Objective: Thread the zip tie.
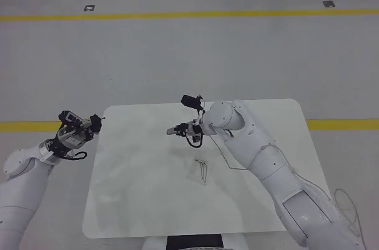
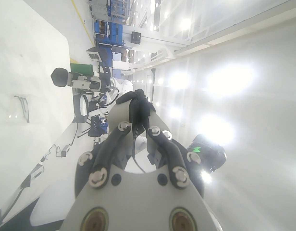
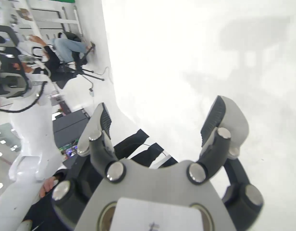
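Table, white, one, with contents.
White matte top with rounded corners (image 1: 145, 206), filling the lower middle of the top view and standing on a grey floor crossed by yellow lines. A small bundle of thin dark zip ties (image 1: 203, 170) lies directly on it, a little right of the top's centre. The ties lie side by side, running lengthwise toward the lower edge, well apart from every edge of the table. A faint outline surrounds them, possibly a clear wrapper; not certain.

White table (image 1: 145, 200) over a yellow floor line (image 1: 345, 124), blue shelving (image 2: 102, 31) beyond.
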Tool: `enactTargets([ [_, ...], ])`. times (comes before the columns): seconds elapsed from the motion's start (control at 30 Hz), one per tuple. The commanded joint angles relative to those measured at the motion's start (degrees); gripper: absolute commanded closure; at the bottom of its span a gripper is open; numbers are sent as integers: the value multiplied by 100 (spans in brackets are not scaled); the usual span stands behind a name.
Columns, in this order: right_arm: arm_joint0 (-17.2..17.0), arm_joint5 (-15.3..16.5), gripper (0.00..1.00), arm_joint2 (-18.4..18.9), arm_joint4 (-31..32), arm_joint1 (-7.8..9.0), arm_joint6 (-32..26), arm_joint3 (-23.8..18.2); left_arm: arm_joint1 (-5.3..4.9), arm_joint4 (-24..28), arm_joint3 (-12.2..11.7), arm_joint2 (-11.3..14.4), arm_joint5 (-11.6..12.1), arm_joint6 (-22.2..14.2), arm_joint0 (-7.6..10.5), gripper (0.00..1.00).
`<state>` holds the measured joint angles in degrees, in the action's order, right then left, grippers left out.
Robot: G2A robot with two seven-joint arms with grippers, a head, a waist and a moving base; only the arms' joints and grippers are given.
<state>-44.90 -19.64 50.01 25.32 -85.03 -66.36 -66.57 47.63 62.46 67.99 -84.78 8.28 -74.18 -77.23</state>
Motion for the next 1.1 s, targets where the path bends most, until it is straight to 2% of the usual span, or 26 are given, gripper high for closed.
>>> enactTargets([
  [0.0, -1, 19, 0, 4, -41, -2, 11, 7, -1, -2, 1, 0, -2, 2, -1, 100],
  [0.23, -24, 16, 0, -48, 129, 8, 61, 44, -1, -2, 1, 0, -2, 2, -1, 100],
  [0.33, 171, 16, 0, -67, 534, -5, -433, 369, -1, -2, 1, 0, -2, 2, -1, 100],
  [0.4, 327, 16, 0, -142, 856, -47, -968, 532, -1, -2, 1, 0, -2, 2, -1, 100],
  [0.5, 355, 16, 0, -134, 1154, -159, -1328, 758, -1, -2, 1, 0, -2, 2, -1, 100],
  [0.67, 236, 16, 0, 33, 1218, -401, -1328, 1236, -1, -2, 1, 0, -2, 2, -1, 100],
  [0.73, 126, 16, 0, 75, 1182, -464, -1328, 1229, -1, -2, 1, 0, -2, 2, -1, 100],
  [1.0, 126, 16, 0, 75, 1182, -464, -1328, 1229, -1, -2, 1, 0, -2, 2, -1, 100],
  [1.07, 80, 16, 0, -17, 1341, -462, -1211, 1225, -1, -2, 1, 0, -2, 2, -1, 100],
])
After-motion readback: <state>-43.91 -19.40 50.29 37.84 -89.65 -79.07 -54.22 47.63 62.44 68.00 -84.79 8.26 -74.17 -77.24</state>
